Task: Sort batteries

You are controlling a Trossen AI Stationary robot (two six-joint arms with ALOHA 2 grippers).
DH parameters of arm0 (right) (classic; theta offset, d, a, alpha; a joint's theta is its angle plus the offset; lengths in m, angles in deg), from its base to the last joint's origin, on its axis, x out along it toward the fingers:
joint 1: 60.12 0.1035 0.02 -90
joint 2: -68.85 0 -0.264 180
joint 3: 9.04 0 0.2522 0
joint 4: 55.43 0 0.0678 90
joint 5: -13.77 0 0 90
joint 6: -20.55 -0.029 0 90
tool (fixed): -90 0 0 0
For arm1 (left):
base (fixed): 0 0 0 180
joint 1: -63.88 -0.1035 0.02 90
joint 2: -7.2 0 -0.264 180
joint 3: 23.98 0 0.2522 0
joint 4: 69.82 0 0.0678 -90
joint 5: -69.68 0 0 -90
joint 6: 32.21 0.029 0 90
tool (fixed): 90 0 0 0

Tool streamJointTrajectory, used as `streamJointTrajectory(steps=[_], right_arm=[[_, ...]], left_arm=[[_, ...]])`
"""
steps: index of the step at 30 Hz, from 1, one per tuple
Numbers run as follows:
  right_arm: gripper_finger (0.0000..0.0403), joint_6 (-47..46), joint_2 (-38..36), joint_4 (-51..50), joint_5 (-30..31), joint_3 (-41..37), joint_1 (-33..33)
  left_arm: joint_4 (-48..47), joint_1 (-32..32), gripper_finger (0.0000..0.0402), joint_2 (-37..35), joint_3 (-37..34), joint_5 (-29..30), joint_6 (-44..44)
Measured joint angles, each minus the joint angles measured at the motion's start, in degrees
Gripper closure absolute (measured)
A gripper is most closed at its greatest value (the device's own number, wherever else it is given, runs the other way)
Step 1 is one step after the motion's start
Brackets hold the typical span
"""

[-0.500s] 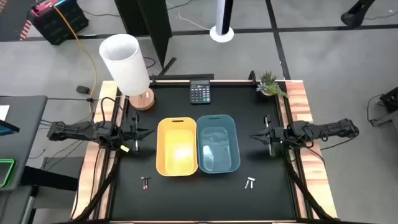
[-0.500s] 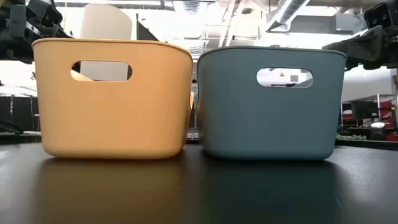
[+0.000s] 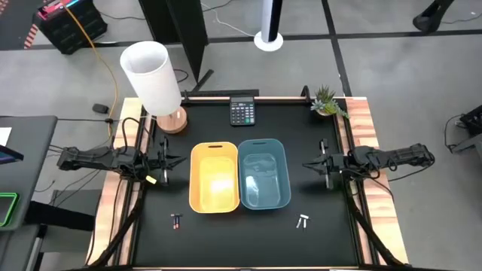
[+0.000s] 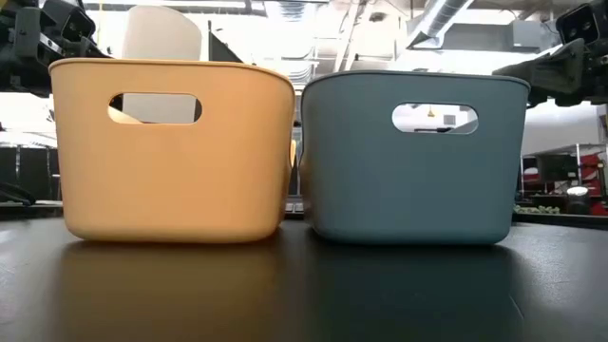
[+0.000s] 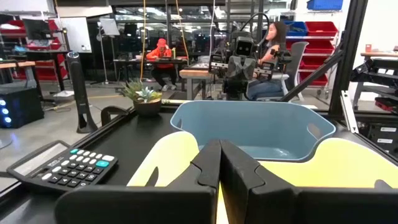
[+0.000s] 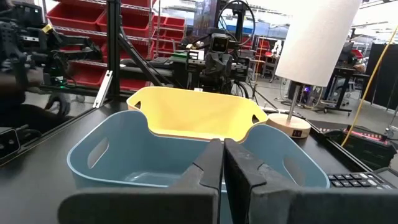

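Dark batteries with reddish ends lie on the black table near its front left. Silvery white batteries lie near its front right. A yellow bin and a blue bin stand side by side at the table's middle. My left gripper hovers left of the yellow bin, shut, its fingers together. My right gripper hovers right of the blue bin, shut as well. Neither is near the batteries.
A calculator lies at the far edge, a white lamp stands on a wooden base at the far left corner, and a small potted plant at the far right. Bare table stretches in front of the bins. People sit in the room beyond.
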Motion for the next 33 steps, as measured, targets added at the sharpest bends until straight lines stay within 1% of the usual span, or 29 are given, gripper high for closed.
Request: streamJointTrajectory(steps=[20, 24, 25, 26, 30, 31, 33], right_arm=[[0.0369, 0.03, -0.01, 0.01, 0.00, 0.02, 0.01], [0.0369, 5.69, 0.01, 1.25, 0.72, 0.01, -0.53], [0.0369, 4.81, 0.03, 2.65, 0.72, 0.00, -0.73], [0.0369, 1.58, 0.01, 4.10, 0.72, 0.00, -0.65], [0.0369, -18.22, 0.01, 11.36, 0.70, 0.00, -0.62], [0.0369, -20.11, 0.01, 13.17, 0.72, 0.00, -0.65], [0.0369, -19.10, 0.03, 18.33, 0.81, 0.00, -1.12]], left_arm=[[0.00, 0.02, 0.0401, 0.00, 0.00, 0.00, 0.00], [0.00, 0.02, 0.0401, 0.00, 0.00, -0.02, 0.00], [0.00, 0.02, 0.0401, -0.02, 0.00, 0.00, 0.00], [0.00, 0.02, 0.0401, 0.00, 0.00, 0.00, 0.00], [0.23, 0.02, 0.0401, -0.02, 0.00, 0.01, 1.36], [0.33, 0.02, 0.0401, -0.02, 0.00, 0.09, 1.72], [0.46, 0.02, 0.0401, -0.02, 0.00, 0.20, 1.30]])
